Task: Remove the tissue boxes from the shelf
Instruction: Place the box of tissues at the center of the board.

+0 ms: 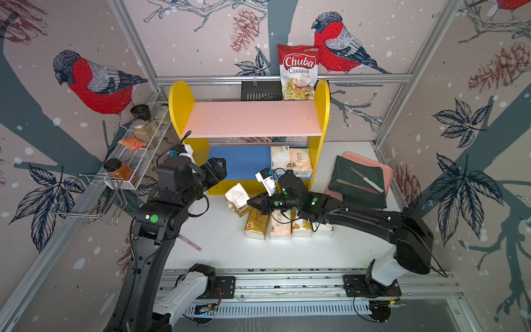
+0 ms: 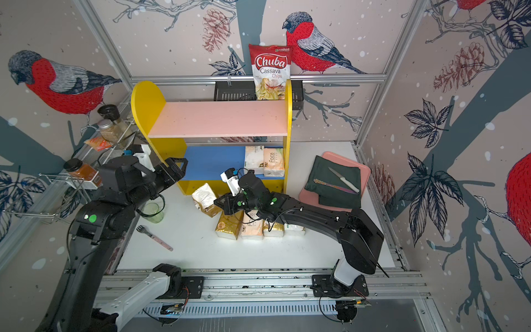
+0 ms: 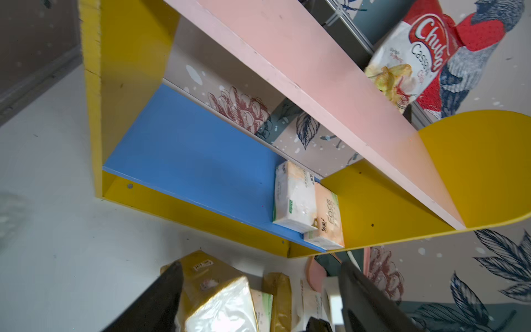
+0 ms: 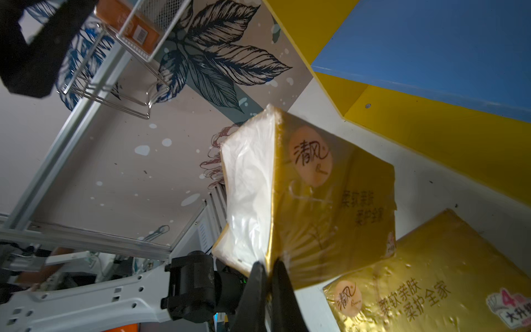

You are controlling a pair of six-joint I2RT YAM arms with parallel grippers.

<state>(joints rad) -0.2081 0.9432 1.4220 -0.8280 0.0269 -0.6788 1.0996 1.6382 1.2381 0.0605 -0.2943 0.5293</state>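
1. Right now my right gripper (image 4: 268,276) is pinched tight on a corner seam of a gold pack (image 4: 316,201).
2. In both top views that gold pack sits tilted just in front of the shelf (image 1: 181,100), near its middle. I cannot tell whether its lower end touches the table (image 1: 218,253).
3. My left gripper (image 1: 217,171) stands wide with nothing between its fingers (image 3: 161,299). It is just in front of the left end of the blue lower board (image 1: 238,161).
4. Two packs lie on that blue board at its right end, side by side and touching: a white pack (image 1: 280,158) and a Face pack (image 1: 300,161). The Face pack is against the right yellow side.
5. On the table, in front of the shelf, is a row of four packs (image 1: 255,227), partly hidden under my right arm. From my left they read gold, Face-marked, gold, white, each touching the next.
6. Behind the shelf, a chips bag (image 1: 298,72) stands upright in a black basket (image 1: 258,90) on the back wall.
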